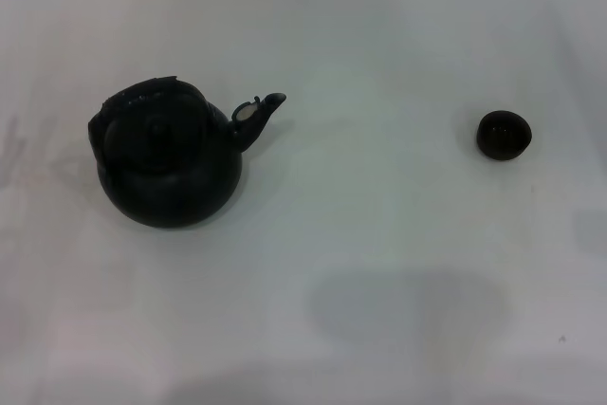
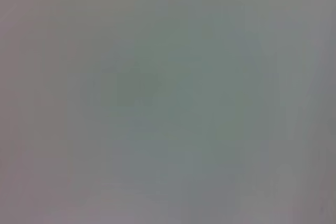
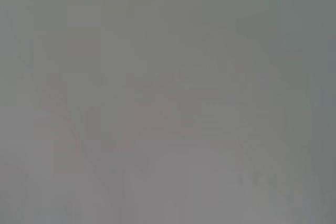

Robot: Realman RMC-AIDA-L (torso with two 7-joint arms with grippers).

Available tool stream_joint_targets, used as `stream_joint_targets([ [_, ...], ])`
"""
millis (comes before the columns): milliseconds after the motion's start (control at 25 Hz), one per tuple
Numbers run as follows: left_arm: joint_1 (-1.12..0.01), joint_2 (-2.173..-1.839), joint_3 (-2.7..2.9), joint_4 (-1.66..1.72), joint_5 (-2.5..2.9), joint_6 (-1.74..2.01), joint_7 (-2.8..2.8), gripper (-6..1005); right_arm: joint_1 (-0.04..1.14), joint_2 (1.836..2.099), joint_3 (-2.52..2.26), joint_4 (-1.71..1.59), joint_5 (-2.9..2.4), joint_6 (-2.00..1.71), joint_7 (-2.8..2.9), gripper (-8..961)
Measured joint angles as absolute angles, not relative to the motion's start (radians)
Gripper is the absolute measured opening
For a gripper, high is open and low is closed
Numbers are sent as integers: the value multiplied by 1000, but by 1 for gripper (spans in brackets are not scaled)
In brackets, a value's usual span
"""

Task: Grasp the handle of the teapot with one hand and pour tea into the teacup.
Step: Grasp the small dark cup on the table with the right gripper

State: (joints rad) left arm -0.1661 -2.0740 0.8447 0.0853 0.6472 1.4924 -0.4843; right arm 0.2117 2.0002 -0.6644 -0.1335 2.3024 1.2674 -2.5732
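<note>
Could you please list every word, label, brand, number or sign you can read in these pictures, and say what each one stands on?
None: no readable text shows in any view.
The large round matte-black teapot carries no visible lettering or mark.
The small round dark handleless teacup shows none either.
The plain white table bears no print or sign.
Both wrist views show only a blank grey surface, with nothing to read.

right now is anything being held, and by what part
Nothing is held. The teapot stands alone on the table, its handle untouched, the teacup apart. No gripper is in view.
</note>
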Motion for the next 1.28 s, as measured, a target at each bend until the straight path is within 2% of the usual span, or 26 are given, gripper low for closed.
stream_joint_targets([
  [680,-176,-2075,844,82,645,1489,-482,845,204,2003,-685,-133,2302,1267,-2574,861],
  [840,-171,-2075,845,80,648,1490,-484,845,202,1967,-790,-180,2300,1267,-2526,861],
  [1080,-167,-2076,844,75,649,1489,-486,845,195,1852,-902,-354,2147,1283,-2259,862],
  [1160,-165,-2077,844,75,648,1489,-486,845,192,1827,-897,-439,2060,1293,-2174,863],
  [1280,-163,-2077,844,75,647,1488,-487,845,183,1808,-894,-593,1913,1299,-2031,863],
])
